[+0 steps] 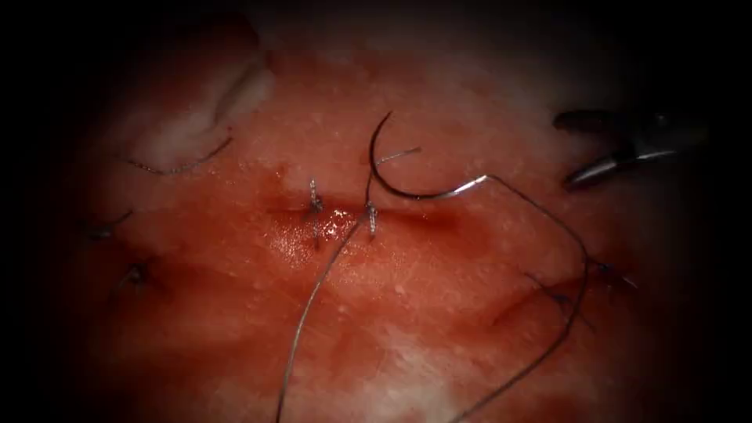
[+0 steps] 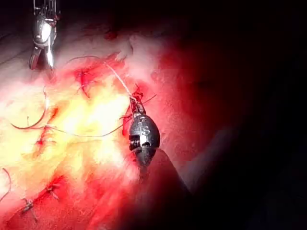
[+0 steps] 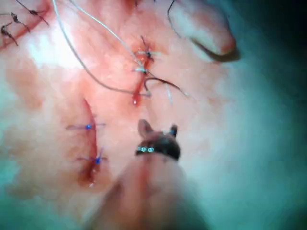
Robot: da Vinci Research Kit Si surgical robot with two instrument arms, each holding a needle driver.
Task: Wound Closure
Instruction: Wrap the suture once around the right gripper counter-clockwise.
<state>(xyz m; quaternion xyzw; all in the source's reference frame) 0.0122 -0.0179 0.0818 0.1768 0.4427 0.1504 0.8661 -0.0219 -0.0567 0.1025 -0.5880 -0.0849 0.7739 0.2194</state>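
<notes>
Right gripper [image 1: 576, 153] sits at the right edge of the endoscope view with its jaws parted and nothing between them, well apart from the needle [image 1: 392, 176]. That needle lies free on the tissue [image 1: 407, 313], curving just above the right end of the cut [image 1: 352, 215], held by neither tool; whether its tip enters the tissue I cannot tell. Thread [image 1: 548, 227] runs from its swaged end in a wide loop down to the right, and a second strand leaves a stitch on the cut and runs downward.

From the left wrist view, the left gripper [image 2: 135, 103] rests low on the tissue amid thread; I cannot tell its state. The right gripper [image 2: 41, 60] hangs apart from it.

Seen from the right wrist, the right gripper [image 3: 157, 128] stands open and empty near the stitched cut [image 3: 141, 76].
</notes>
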